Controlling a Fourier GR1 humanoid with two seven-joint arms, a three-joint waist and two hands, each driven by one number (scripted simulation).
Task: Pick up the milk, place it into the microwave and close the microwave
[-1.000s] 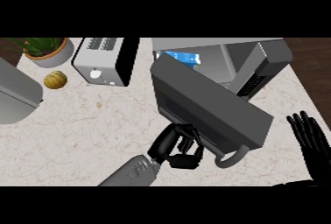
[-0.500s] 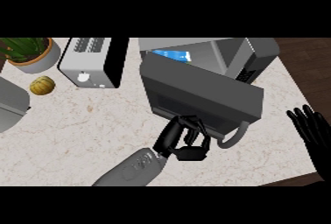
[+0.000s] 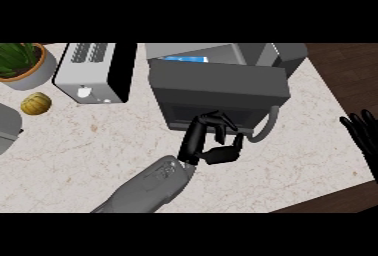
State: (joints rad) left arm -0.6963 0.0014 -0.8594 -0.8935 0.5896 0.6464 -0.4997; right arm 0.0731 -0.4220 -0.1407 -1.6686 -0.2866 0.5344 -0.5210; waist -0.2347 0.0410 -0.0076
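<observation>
Across the marble counter (image 3: 74,140) we judge our left hand (image 3: 201,141), fingers relaxed and empty, nearest the microwave door (image 3: 221,85), milk (image 3: 184,59) inside behind it.

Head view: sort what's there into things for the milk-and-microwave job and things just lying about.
For the job:
milk, inside the microwave
microwave door, partly open
left hand, at the door

Lying about:
toaster
potted plant
small yellow fruit
grey object at the left edge
right hand, resting open at the right edge
</observation>
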